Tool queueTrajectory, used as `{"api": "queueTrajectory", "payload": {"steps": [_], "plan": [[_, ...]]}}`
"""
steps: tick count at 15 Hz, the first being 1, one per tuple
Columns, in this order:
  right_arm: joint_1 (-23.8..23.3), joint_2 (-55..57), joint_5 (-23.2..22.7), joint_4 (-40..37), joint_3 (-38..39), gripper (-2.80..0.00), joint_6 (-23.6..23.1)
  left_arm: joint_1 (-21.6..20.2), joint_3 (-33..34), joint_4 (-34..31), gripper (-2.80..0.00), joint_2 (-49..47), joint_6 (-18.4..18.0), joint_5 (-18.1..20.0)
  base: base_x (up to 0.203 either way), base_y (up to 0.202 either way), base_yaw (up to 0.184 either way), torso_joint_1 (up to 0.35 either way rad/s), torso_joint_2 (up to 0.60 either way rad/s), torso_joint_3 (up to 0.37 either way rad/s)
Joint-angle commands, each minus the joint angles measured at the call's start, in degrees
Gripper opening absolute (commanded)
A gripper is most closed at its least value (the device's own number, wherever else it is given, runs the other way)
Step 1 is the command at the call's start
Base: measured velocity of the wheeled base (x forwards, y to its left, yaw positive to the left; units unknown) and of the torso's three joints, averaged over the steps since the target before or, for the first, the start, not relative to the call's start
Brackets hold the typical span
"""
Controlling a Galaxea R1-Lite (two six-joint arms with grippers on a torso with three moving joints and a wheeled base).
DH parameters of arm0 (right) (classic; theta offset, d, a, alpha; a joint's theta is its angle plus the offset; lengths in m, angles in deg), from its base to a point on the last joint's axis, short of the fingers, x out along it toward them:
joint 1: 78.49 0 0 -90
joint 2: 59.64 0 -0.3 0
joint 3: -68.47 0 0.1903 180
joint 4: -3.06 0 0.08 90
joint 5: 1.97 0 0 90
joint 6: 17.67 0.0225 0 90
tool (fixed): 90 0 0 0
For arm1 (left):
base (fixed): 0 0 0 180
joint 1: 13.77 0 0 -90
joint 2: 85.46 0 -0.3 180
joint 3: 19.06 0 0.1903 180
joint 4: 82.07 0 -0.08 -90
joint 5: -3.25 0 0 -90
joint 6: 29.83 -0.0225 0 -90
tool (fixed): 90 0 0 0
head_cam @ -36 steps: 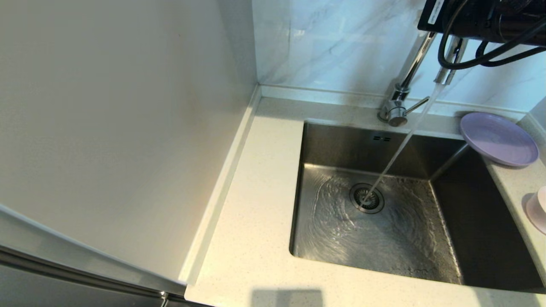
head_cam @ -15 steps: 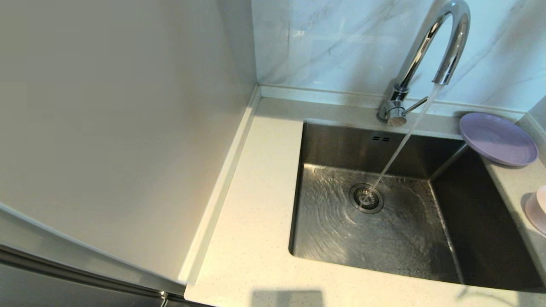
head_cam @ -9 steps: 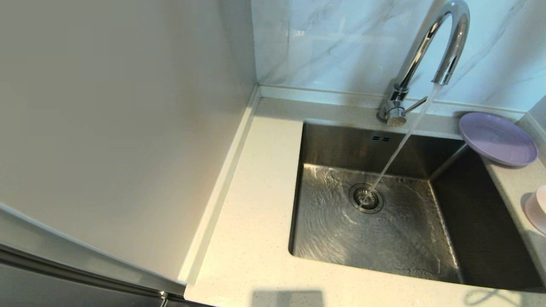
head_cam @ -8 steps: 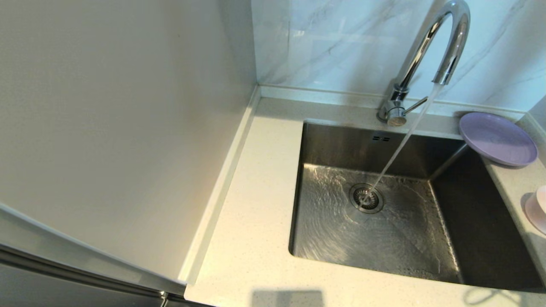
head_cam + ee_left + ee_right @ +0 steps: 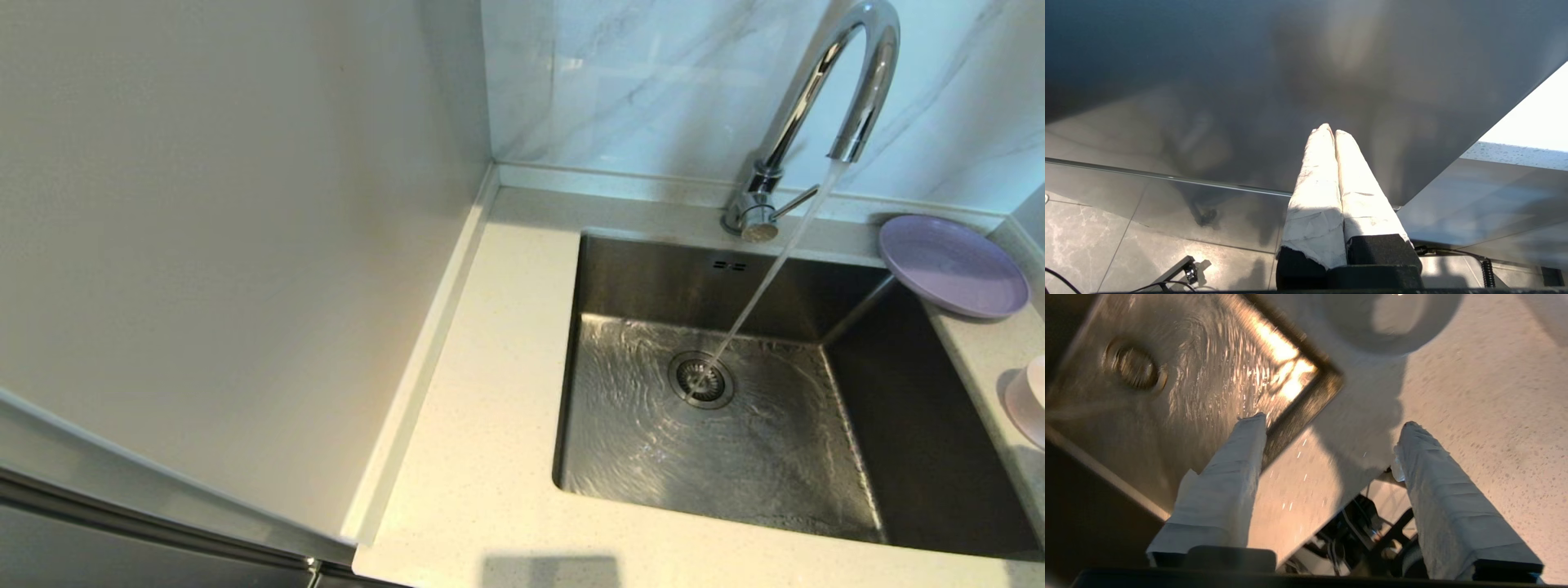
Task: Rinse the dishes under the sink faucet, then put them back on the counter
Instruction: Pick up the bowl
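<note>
- Right wrist view: the right gripper (image 5: 1331, 428) hangs with its fingers (image 5: 1224, 473) spread wide and empty, above the near right corner of the sink (image 5: 1167, 396), where steel meets the speckled table (image 5: 1474, 396).
- Just past the fingertips on that table sits a pale round dish (image 5: 1392, 318), probably one of the bowls, though only part of it shows. It lies straight ahead of the open fingers and a little to the table side of the sink corner, so a short reach forward looks enough to bring them to its rim.
- Left wrist view: the left gripper (image 5: 1329, 132) has its wrapped fingers pressed together, holding nothing, and is parked low in front of a dark glossy panel (image 5: 1249, 81), away from the dishes.
- Head view, from the near edge back: neither arm shows. The pink bowl (image 5: 1030, 400) sits at the right edge of the table (image 5: 490, 408), beside the sink's right wall.
- Further back, water runs from the faucet (image 5: 849, 90) in a slanted stream onto the drain strainer (image 5: 700, 379), and the basin floor is wet.
- Furthest, the lilac plate (image 5: 953, 265) rests at the back right corner, its edge overhanging the sink.
- All dishes lie to the right, so the right arm is much the nearer one, and a round rim offers no preferred axis to grasp along.
</note>
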Motion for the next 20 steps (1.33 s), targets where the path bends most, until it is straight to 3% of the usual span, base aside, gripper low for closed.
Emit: {"api": "queueTrajectory", "payload": {"steps": [1, 4, 7, 12, 20], "plan": [[-2.0, 3.5, 5.1, 6.2, 7.3, 0.00, 4.7, 0.0, 0.0, 0.0, -2.80, 0.0, 0.0, 0.0, 0.000, 0.000, 0.000, 0.000, 0.00, 0.000], [-7.4, 5.8, 7.0, 13.8, 14.4, 0.00, 6.2, 0.0, 0.0, 0.0, -2.80, 0.0, 0.0, 0.0, 0.000, 0.000, 0.000, 0.000, 0.00, 0.000], [-10.7, 6.4, 7.4, 21.0, 20.5, 0.00, 4.6, 0.0, 0.0, 0.0, -2.80, 0.0, 0.0, 0.0, 0.000, 0.000, 0.000, 0.000, 0.00, 0.000], [-10.9, 7.4, 6.6, 24.0, 24.7, 0.00, 4.1, 0.0, 0.0, 0.0, -2.80, 0.0, 0.0, 0.1, 0.000, 0.000, 0.000, 0.000, 0.00, 0.000], [-11.0, 9.8, 6.0, 30.9, 25.0, 0.00, 4.8, 0.0, 0.0, 0.0, -2.80, 0.0, 0.0, 0.0, 0.000, 0.000, 0.000, 0.000, 0.00, 0.000]]}}
